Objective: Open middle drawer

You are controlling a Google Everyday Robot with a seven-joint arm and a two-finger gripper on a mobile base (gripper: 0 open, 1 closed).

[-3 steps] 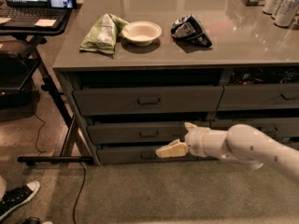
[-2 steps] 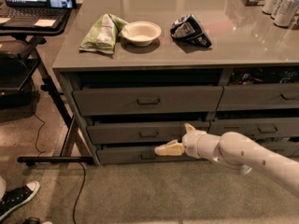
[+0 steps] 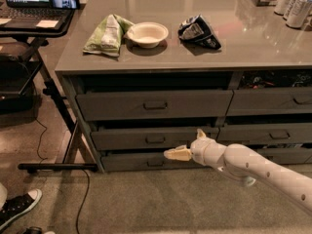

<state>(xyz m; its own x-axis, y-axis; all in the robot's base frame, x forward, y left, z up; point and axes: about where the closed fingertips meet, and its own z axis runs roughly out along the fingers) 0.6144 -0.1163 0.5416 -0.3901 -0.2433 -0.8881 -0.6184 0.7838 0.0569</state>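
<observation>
The middle drawer (image 3: 122, 138) is the medium-height grey front in the left column of the counter, with a small rectangular pull handle (image 3: 155, 140) at its centre. A dark gap shows above its front. My gripper (image 3: 174, 154) is a cream wedge on the white arm (image 3: 253, 168) coming from the lower right. It points left and sits just below and to the right of the handle, in front of the seam between the middle drawer and the slim bottom drawer (image 3: 126, 162). It holds nothing that I can see.
The taller top drawer (image 3: 155, 105) is above. A second column of drawers (image 3: 273, 134) is on the right. The countertop holds a green bag (image 3: 107, 34), a white bowl (image 3: 147, 34), a dark bag (image 3: 199, 31) and cans (image 3: 292, 0). A laptop stand (image 3: 34, 23) and a cable (image 3: 83, 199) are at the left.
The gripper has moved down and a little across. The forearm behind it has dropped lower. The drawers have not moved.
</observation>
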